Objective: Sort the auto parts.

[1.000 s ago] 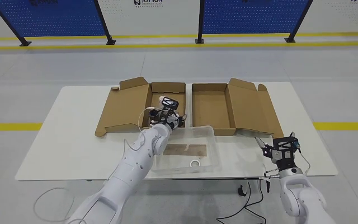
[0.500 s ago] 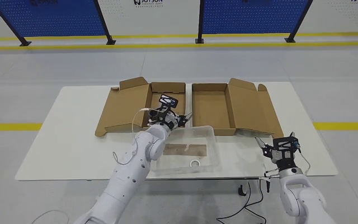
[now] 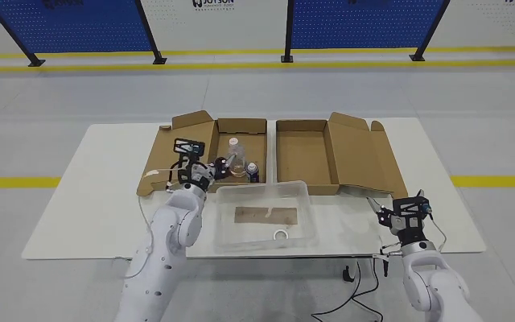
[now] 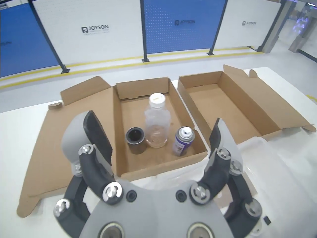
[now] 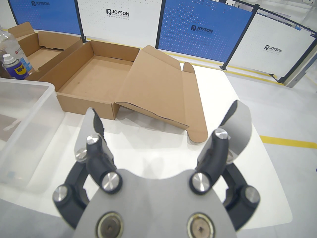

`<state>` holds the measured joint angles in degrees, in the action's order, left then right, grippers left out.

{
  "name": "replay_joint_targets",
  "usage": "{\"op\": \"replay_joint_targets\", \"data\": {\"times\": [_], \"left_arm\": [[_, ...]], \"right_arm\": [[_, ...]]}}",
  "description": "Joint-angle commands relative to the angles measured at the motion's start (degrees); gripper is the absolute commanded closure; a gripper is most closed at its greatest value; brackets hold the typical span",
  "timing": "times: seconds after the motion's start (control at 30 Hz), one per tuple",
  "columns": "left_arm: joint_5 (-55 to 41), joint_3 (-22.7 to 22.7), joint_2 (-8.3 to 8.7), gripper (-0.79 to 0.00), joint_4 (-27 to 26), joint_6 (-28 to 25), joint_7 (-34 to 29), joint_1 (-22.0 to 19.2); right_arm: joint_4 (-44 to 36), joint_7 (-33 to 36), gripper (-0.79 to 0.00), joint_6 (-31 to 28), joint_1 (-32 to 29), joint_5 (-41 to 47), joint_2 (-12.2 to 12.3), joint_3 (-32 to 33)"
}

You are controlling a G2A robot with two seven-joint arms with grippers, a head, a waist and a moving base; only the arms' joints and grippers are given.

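Note:
The left cardboard box (image 3: pixel 241 129) (image 4: pixel 128 110) holds a black cylinder (image 4: pixel 135 139), an upright clear bottle (image 3: pixel 235 157) (image 4: pixel 156 122) and a blue spray can (image 3: pixel 252 171) (image 4: pixel 183 141). My left gripper (image 3: pixel 208 169) (image 4: pixel 154 120) is open and holds nothing; it sits over the box's left flap, just short of these parts. The right cardboard box (image 3: pixel 302 157) (image 5: pixel 91 80) has nothing in it. My right gripper (image 3: pixel 400 213) (image 5: pixel 163 112) stands open with nothing in it, low over the table's front right corner. From there the spray can (image 5: pixel 14 68) shows far off.
A clear plastic bin (image 3: pixel 261 187) (image 5: pixel 24 115) stands in front of both boxes, with a small white ring (image 3: pixel 279 234) inside. Box flaps spread out to the left and right. The white table (image 3: pixel 105 201) has bare room at the far left and front right.
My left gripper has swung left, off the left box and onto its flap side, uncovering the bottle and can. The right arm has kept still.

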<state>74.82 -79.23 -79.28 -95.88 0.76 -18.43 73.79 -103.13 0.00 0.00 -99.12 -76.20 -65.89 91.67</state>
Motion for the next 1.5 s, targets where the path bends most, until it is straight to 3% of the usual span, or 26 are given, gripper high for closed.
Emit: {"op": "replay_joint_targets", "data": {"times": [0.0, 0.33, 0.77, 1.0, 1.47], "left_arm": [[-0.1, -2.4, 0.30, -0.785, -1.8, 0.7, 0.3, 1.8], [-3.1, -10.5, 1.05, -0.785, -9.1, 4.2, 0.6, 10.1], [-1.7, -13.4, 1.26, -0.785, -10.7, 7.7, 4.0, 17.7], [3.0, -14.7, 1.75, -0.785, -13.1, 5.2, 4.9, 21.1], [3.0, -14.7, 1.75, -0.785, -13.1, 5.2, 4.9, 21.1]], "right_arm": [[0.0, 0.0, -0.785, 0.0, 0.0, 0.0, 0.0, 0.0], [0.0, 0.0, -0.785, 0.0, 0.0, 0.0, 0.0, 0.0], [0.0, 0.0, -0.785, 0.0, 0.0, 0.0, 0.0, 0.0], [0.0, 0.0, -0.785, 0.0, 0.0, 0.0, 0.0, 0.0], [-1.6, -1.1, -0.785, -2.0, 0.6, -2.7, 0.2, 0.2]]}}
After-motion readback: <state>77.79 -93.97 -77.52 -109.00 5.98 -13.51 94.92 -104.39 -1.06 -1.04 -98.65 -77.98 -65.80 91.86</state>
